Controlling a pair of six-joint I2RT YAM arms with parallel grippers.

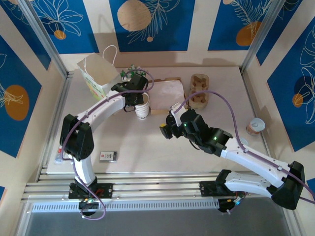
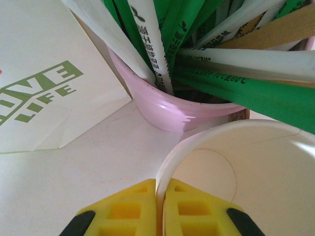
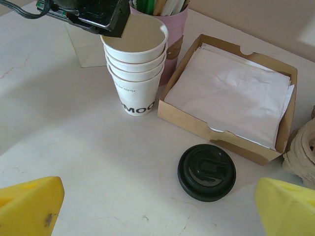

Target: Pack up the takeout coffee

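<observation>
The takeout coffee is out of view. A stack of lidless cream paper cups (image 1: 142, 107) (image 3: 138, 69) stands left of a cardboard box. My left gripper (image 2: 161, 183) (image 1: 136, 93) is shut on the rim of the top cup (image 2: 246, 167), one finger inside and one outside. A loose round black lid (image 3: 206, 172) lies flat on the table in front of the box. My right gripper (image 3: 157, 196) (image 1: 168, 126) hovers open above the table, with the lid just right of its middle and nothing between its fingers.
A pink cup of green-white sticks (image 2: 172, 108) (image 3: 174, 22) stands right behind the stack. The white paper bag (image 1: 98, 74) (image 2: 39, 73) is at the back left. The box of napkins (image 3: 231, 93), cardboard cup carriers (image 1: 199, 91), a small cup (image 1: 255, 126) and a card (image 1: 108, 156) share the table.
</observation>
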